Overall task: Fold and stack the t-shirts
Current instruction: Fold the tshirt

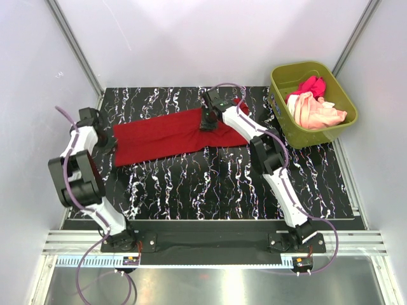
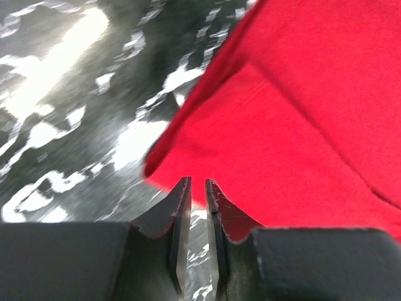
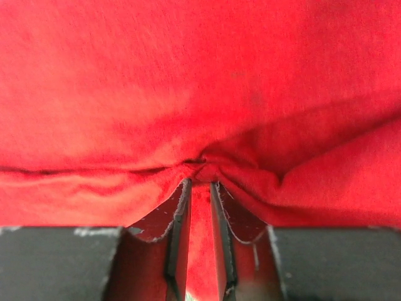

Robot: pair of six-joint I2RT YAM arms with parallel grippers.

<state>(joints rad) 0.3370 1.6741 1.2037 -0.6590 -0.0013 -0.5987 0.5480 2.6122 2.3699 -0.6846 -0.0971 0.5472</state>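
The red shirt (image 1: 172,136) lies flat on the black table (image 1: 210,184) with white squiggles. It sits in the upper middle of the top view. It looks like a long, thin strip that goes from the left side up toward the right. Its top is mostly smooth, and one end is on the left edge of the table.

The right gripper (image 1: 208,122) is on the strip, right of the middle. In the right wrist view (image 3: 200,183) its two fingers are close together. A little bunch of the red shirt (image 3: 188,81) is pinched at the tips, and folds spread out from that spot.

The left gripper (image 1: 107,136) is at the left end of the strip. In the left wrist view (image 2: 198,182) its fingers are a tiny bit apart and the table shows in the gap. A corner of the red shirt (image 2: 301,125) lies just past the tips.

A green tub (image 1: 318,136) stands at the upper right. A pink shirt (image 1: 310,84) and a peach shirt (image 1: 318,113) are crumpled inside it.
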